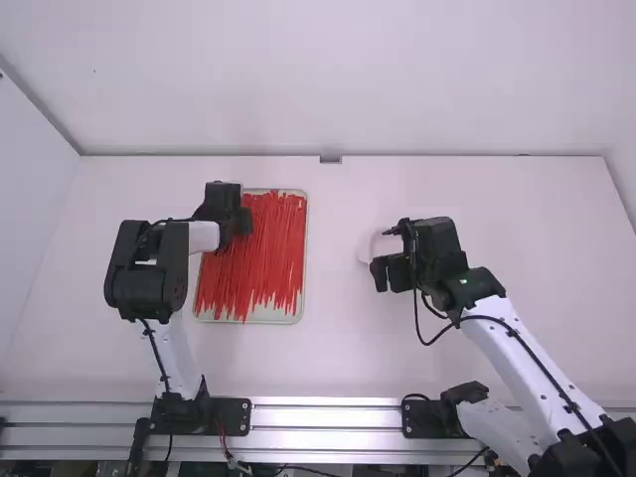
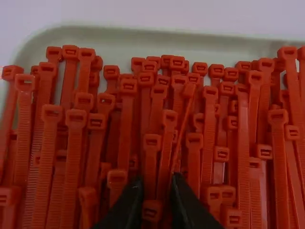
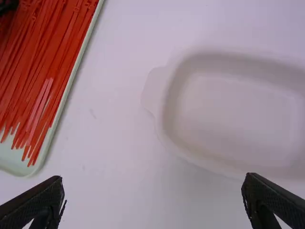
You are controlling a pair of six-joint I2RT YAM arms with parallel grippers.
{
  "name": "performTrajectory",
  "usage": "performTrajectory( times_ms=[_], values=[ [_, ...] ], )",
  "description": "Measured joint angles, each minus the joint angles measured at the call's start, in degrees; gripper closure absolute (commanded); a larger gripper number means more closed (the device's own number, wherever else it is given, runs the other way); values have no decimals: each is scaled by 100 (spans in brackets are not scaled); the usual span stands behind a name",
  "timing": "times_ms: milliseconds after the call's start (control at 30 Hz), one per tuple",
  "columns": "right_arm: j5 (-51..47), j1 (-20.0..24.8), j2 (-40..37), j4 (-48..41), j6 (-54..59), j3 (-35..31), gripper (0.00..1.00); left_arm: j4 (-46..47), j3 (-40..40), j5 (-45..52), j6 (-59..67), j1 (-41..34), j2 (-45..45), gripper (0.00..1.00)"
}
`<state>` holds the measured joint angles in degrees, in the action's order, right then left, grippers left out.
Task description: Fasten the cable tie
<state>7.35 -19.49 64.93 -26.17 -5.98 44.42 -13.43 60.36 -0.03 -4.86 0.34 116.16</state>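
Cable ties (image 1: pixel 253 260) along tray (image 1: pixel 283 314), heads at far end

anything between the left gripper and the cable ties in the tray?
Nothing visible. The left gripper is right down at the pile of red cable ties in the tray, with no other thing between them. The ties overlap, so neighbours crowd any single one.
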Motion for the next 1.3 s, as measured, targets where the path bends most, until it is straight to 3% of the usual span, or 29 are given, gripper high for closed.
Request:
performTrajectory(
  times_ms=[267, 533, 733, 900, 1300],
  values=[
    [0, 0, -2, 0, -2, 0, 1, 680, 321, -22, -4, 0, 0, 75],
    [2, 0, 0, 0, 0, 0, 1, 721, 382, -24, -2, -2, 0, 76],
    [2, 0, -2, 0, 0, 0, 1, 721, 382, -22, -4, -2, 0, 82],
    [2, 0, 0, 2, 0, 0, 1, 723, 382, -24, -28, -2, -2, 98],
    [0, 0, -2, 4, -2, 0, 1, 876, 382, -15, -184, -2, -17, 98]
  ],
)
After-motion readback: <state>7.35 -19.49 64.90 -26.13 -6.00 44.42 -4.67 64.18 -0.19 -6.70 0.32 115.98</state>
